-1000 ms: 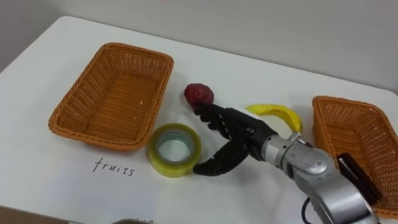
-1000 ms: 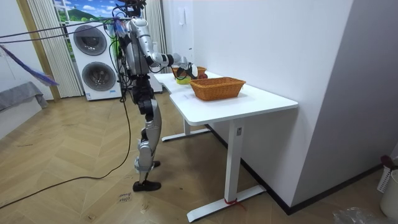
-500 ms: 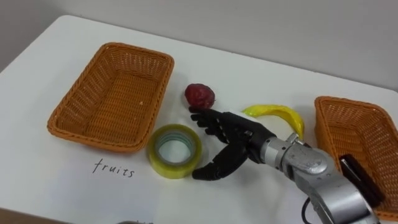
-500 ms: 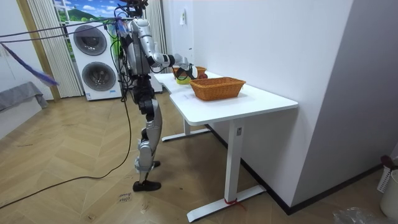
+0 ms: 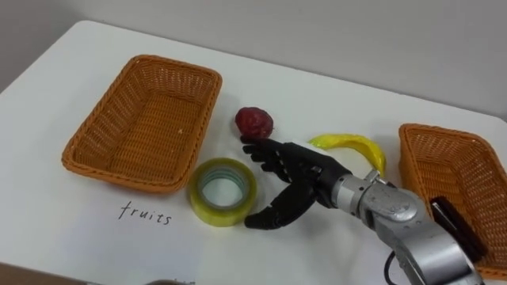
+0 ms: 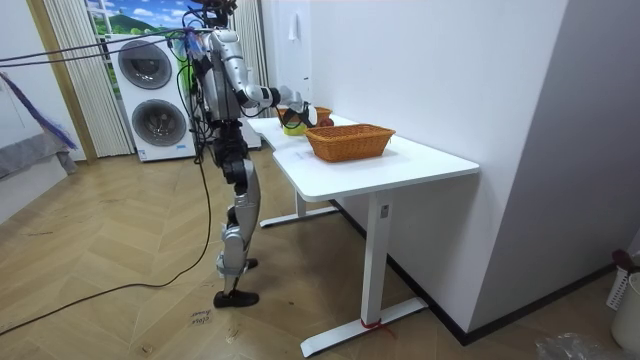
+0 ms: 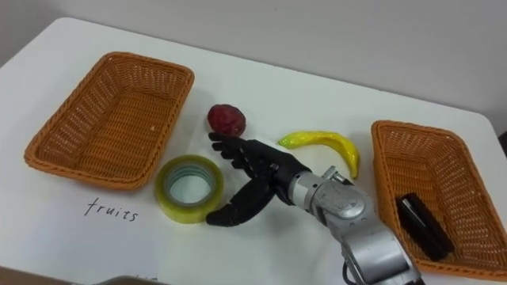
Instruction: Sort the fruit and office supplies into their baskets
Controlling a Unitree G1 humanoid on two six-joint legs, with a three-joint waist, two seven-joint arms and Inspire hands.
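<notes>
Right hand (image 5: 305, 176), fingers spread and empty, just beside the tape roll (image 5: 222, 190); fingertips (image 5: 252, 146) near the red fruit (image 5: 253, 121).

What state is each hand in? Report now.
Right hand: open, holding nothing, beside the tape roll.
Left hand: cannot be told.

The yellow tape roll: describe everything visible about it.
The roll of translucent yellow-green adhesive tape lies flat on the white table, with its hollow, pale-lined core facing up. It sits just right of the near right corner of the orange-brown woven basket on the left, beside a handwritten word. The robot's open right hand is spread just right of it, thumb near its edge. Whether they touch is unclear.
</notes>
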